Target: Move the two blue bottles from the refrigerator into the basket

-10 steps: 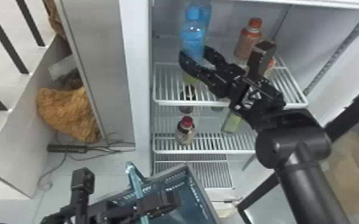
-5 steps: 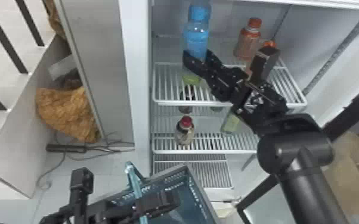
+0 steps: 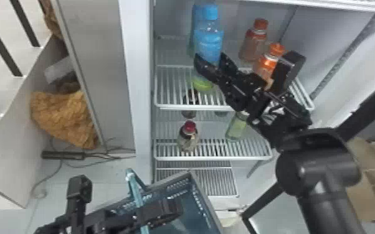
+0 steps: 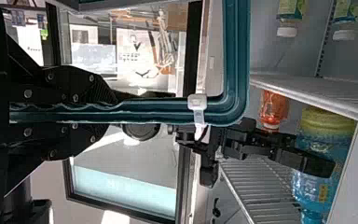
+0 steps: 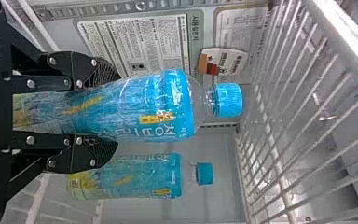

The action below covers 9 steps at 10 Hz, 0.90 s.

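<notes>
My right gripper (image 3: 209,59) is shut on the front blue bottle (image 3: 208,39) over the refrigerator's upper shelf. In the right wrist view, the gripper (image 5: 114,109) has its fingers on both sides of that upright bottle (image 5: 144,107). The second blue bottle (image 5: 135,177) stands beside it, and in the head view it is mostly hidden behind the held one. My left gripper (image 3: 177,208) is at the basket (image 3: 193,211), below and left of the shelves. In the left wrist view, the gripper (image 4: 114,111) is shut on the basket's teal rim (image 4: 154,111).
Two orange-capped bottles (image 3: 253,40) stand on the upper shelf (image 3: 171,90), close to the right gripper. A red-capped bottle (image 3: 189,138) and a green bottle (image 3: 236,127) are on the shelf below. The refrigerator's side wall (image 3: 138,77) rises at the left.
My right gripper has closed from its wider opening onto the front blue bottle, which has shifted slightly right and up in the head view. The left gripper and basket have hardly moved.
</notes>
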Tool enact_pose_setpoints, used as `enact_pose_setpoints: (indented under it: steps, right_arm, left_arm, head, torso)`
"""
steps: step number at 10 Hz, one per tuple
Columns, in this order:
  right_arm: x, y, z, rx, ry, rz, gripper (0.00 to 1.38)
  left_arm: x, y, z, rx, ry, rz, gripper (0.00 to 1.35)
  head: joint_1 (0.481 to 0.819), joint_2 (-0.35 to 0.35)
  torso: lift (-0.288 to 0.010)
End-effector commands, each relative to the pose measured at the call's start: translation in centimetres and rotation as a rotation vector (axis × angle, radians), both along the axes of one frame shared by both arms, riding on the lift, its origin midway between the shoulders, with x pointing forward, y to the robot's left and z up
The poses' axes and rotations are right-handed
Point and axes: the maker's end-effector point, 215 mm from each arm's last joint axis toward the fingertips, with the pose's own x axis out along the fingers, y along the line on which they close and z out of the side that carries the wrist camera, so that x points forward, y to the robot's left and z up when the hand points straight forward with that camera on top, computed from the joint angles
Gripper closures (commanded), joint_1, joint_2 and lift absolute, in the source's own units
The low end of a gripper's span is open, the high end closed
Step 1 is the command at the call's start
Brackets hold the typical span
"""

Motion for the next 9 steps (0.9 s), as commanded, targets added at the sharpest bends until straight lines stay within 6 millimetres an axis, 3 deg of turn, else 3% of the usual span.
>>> enact_pose_setpoints:
  steps: [1,5,9]
  right_arm:
    - [-1.4,-0.1,0.2,-0.001,0.003,0.010,1.28]
    - [-6.7,0.5,0.2,0.007,0.054,0.062,1.28]
    - [-12.6,1.7,-3.2,0.019,0.195,0.135,1.28]
  left_arm:
    - [-0.1,0.0,-0.1,0.000,0.003,0.000,1.20]
    - [-0.2,0.0,-0.2,0.001,0.006,-0.003,1.20]
    - [-0.1,0.0,-0.1,-0.001,0.004,0.000,1.20]
  head:
    - [0.695,-0.157]
    - [0.695,-0.162]
    - [0.695,-0.165]
  torso:
    - [-0.010]
    - [-0.010]
    - [-0.010]
